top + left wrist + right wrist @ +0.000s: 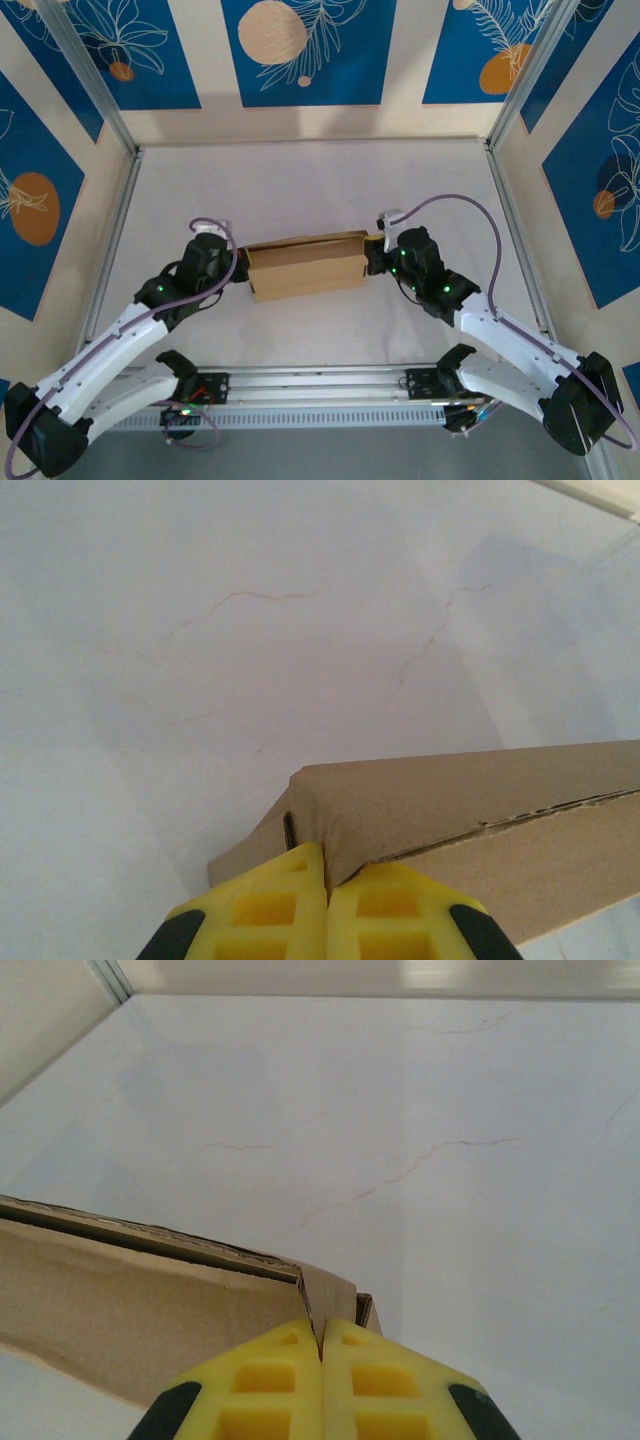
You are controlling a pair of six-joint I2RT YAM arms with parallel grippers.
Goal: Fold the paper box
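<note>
Yellow fingers of the left end effector are pressed together on the left end corner of the paper box, with a thin cardboard edge pinched at their seam. The right end effector is likewise closed narrow, on an upright flap at the opposite end of the box. Seen from above, the brown cardboard box lies lengthwise near the middle of the white counter, folded into a shallow shape, with one end effector gripping each short end.
</note>
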